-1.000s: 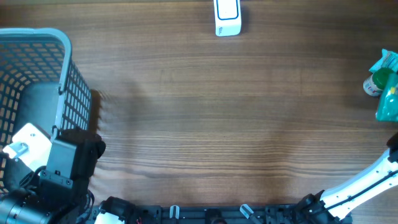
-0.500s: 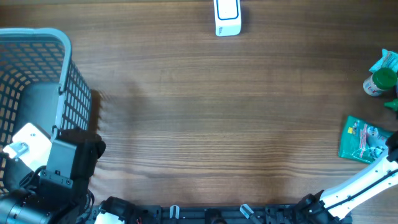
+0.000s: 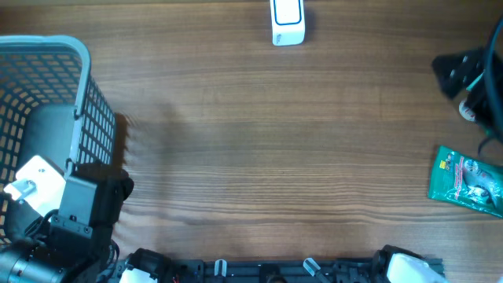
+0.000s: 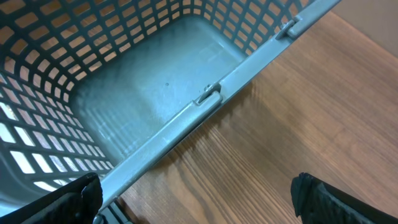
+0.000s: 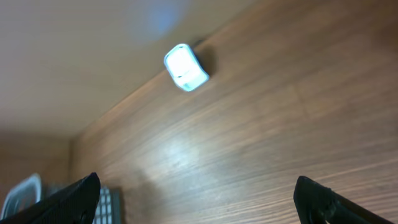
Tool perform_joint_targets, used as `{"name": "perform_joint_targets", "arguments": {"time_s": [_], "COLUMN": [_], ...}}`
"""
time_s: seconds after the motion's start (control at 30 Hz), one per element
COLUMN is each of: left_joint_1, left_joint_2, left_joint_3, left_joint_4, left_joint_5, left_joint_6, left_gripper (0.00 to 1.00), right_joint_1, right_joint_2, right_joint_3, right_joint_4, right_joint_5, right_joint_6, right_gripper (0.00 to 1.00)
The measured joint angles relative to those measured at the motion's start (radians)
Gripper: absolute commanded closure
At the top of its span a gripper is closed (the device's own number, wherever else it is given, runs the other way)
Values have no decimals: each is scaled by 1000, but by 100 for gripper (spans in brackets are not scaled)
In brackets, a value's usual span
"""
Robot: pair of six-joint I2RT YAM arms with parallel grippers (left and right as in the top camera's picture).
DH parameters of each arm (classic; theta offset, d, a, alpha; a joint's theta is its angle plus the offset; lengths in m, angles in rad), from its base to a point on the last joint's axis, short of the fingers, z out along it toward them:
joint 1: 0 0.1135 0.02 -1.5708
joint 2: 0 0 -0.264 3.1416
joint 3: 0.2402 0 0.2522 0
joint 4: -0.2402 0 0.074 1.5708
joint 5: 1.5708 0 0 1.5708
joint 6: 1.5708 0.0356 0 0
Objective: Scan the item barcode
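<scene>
Green printed packet (image 3: 465,181) now lies released on the wooden tabletop (image 3: 259,141), the right pincer (image 5: 196,198) sprung wide and empty, so the white scanner (image 3: 287,21) probably hasn't read it.

basket (image 3: 83,79): grey plastic lattice, left edge; table (image 3: 259,149): brown wood grain

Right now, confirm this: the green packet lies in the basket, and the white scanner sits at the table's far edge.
Not quite: the overhead view shows the green packet on the table at the right, outside the basket. The white scanner does sit at the far edge.
</scene>
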Motion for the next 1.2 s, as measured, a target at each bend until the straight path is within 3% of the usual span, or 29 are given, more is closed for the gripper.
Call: {"name": "perform_joint_targets", "arguments": {"time_s": [0.1,0.3,0.43,0.57,0.8,1.0,1.2], "left_joint_1": [0,0,0,0,0,0,0], "left_joint_2": [0,0,0,0,0,0,0], "left_joint_3": [0,0,0,0,0,0,0], "left_joint_4": [1,1,1,2,0,1,0], "left_joint_5": [0,0,0,-1,0,0,0], "left_joint_6": [0,0,0,0,0,0,0], "left_gripper": [0,0,0,0,0,0,0], "right_joint_1": [24,24,25,44,181,201,227], "right_joint_2": [-108,-125,-153,-368,-827,-1144,-1260], "right_joint_3": [3,-10,-159,-450,-1140,-1588,-1880], "right_joint_4": [0,-26,36,312,997,1366,1641], "right_joint_5": [1,16,73,95,131,206,218], "right_joint_6": [-8,-11,-11,-14,-22,-22,14], "right_gripper": [0,0,0,0,0,0,0]}}
